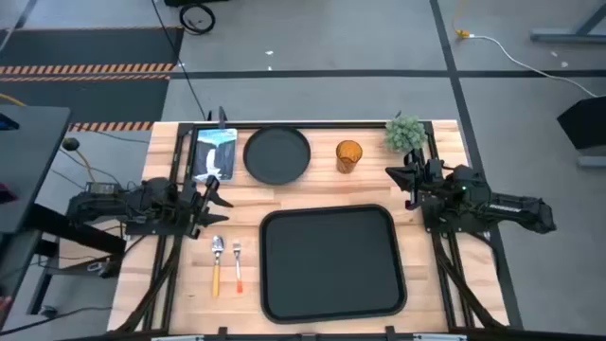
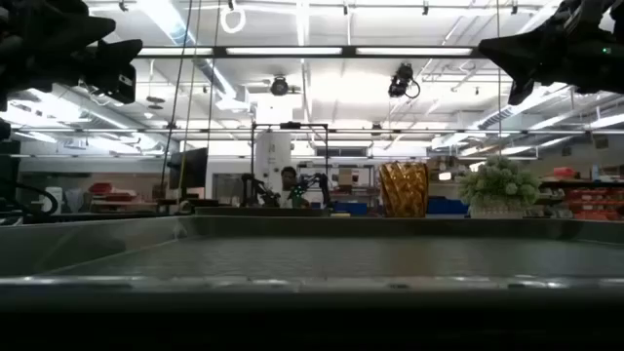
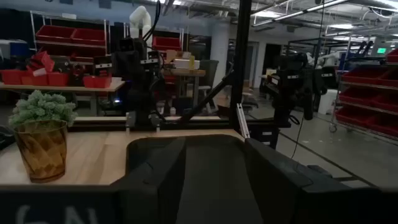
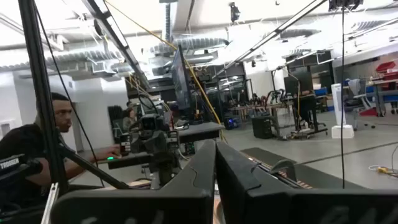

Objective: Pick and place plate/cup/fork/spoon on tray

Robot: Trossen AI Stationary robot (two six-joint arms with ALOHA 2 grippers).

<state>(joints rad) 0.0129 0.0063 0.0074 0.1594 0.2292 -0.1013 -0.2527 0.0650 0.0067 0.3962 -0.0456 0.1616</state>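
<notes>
The black tray (image 1: pixel 331 260) lies at the table's near middle, and its rim fills the low view (image 2: pixel 312 255). The round black plate (image 1: pixel 276 154) and the amber cup (image 1: pixel 348 155) stand at the far side. The cup also shows in the low view (image 2: pixel 403 189) and the left wrist view (image 3: pixel 40 149). The spoon (image 1: pixel 216 260) and the fork (image 1: pixel 238 266) lie side by side left of the tray. My left gripper (image 1: pixel 216 195) is open and empty, above the table left of the tray. My right gripper (image 1: pixel 401 180) is shut and empty, near the table's right edge.
A small green plant in a pot (image 1: pixel 405 133) stands at the far right corner, right of the cup. A printed card (image 1: pixel 213 152) lies left of the plate. Metal frame bars run along the table's sides. A person sits beyond the table (image 4: pixel 37 137).
</notes>
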